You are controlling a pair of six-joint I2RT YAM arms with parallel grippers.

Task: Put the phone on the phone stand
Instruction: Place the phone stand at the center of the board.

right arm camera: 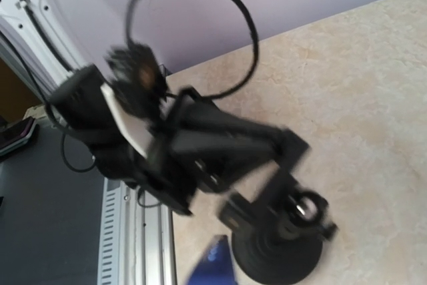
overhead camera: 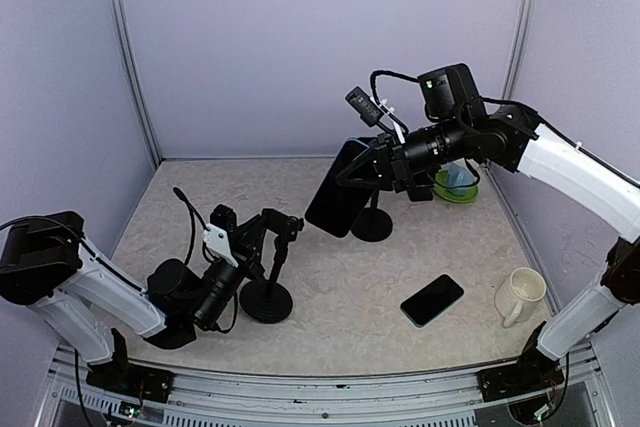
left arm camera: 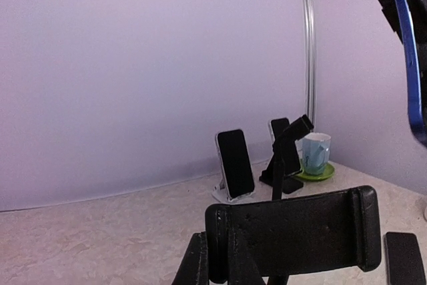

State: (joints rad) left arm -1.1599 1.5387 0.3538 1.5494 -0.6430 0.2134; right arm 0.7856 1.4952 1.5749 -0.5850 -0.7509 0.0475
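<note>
My right gripper point(overhead camera: 378, 171) is shut on a dark phone with a blue edge point(overhead camera: 338, 189) and holds it tilted in the air above the middle of the table. The phone's blue edge shows at the top right of the left wrist view point(left arm camera: 410, 65), and its corner shows at the bottom of the blurred right wrist view point(right arm camera: 213, 266). My left gripper point(overhead camera: 272, 234) is shut on the clamp head point(left arm camera: 293, 231) of a black phone stand point(overhead camera: 268, 297) with a round base point(right arm camera: 280, 253). One left finger point(left arm camera: 195, 259) shows beside the clamp. The phone is up and to the right of the stand, apart from it.
A second black stand point(overhead camera: 372, 223) stands behind the held phone. A spare phone point(overhead camera: 432, 299) lies flat at the front right, next to a cream mug point(overhead camera: 520, 295). A blue cup on a green saucer point(overhead camera: 455, 185) sits at the back right. A phone on a white stand point(left arm camera: 235, 163) is at the back.
</note>
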